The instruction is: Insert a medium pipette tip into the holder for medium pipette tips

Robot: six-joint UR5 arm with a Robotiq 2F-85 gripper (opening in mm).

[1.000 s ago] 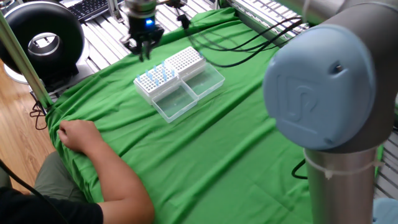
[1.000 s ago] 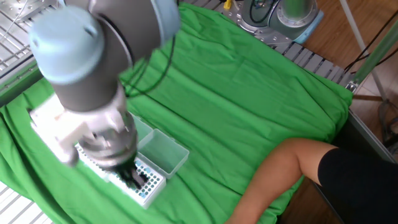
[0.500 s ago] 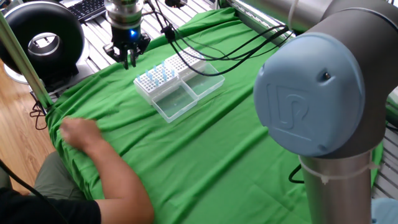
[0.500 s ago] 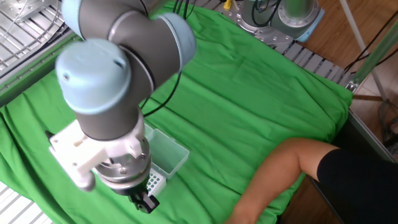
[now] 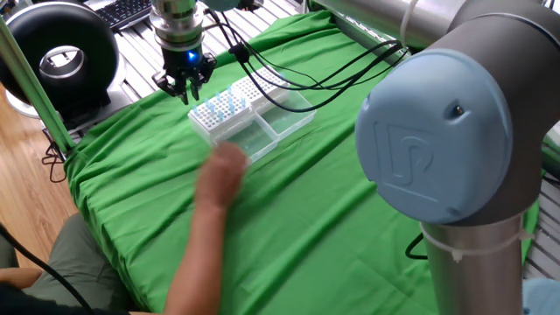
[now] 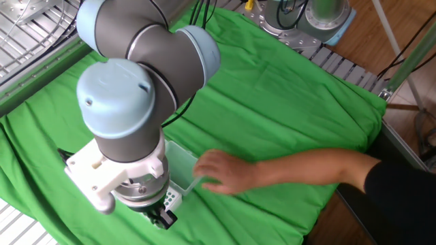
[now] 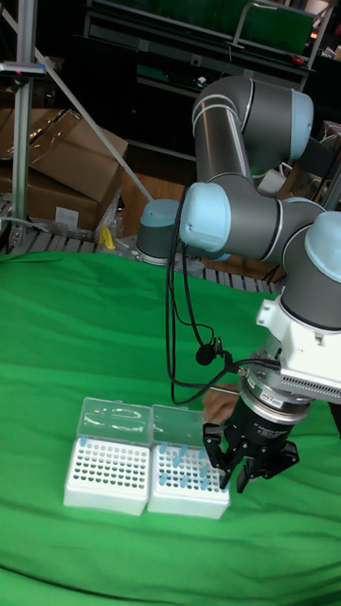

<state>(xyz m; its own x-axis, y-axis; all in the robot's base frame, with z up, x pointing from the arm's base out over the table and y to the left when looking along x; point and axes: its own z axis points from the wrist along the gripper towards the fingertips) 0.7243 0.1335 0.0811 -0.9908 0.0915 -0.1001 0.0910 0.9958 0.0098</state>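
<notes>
On the green cloth (image 5: 350, 192) covering the tabletop, two white racks sit side by side and touching, each with its clear lid folded open flat. The holder for medium pipette tips (image 7: 190, 479) carries a scatter of blue tips and lies nearest the gripper (image 7: 242, 471), which hangs just beside its outer end, fingers pointing down. The jaws are empty and partly open. The other rack (image 7: 108, 473) has a single blue tip, in a corner. A person's hand (image 6: 221, 170) reaches across the cloth to the open lids
</notes>
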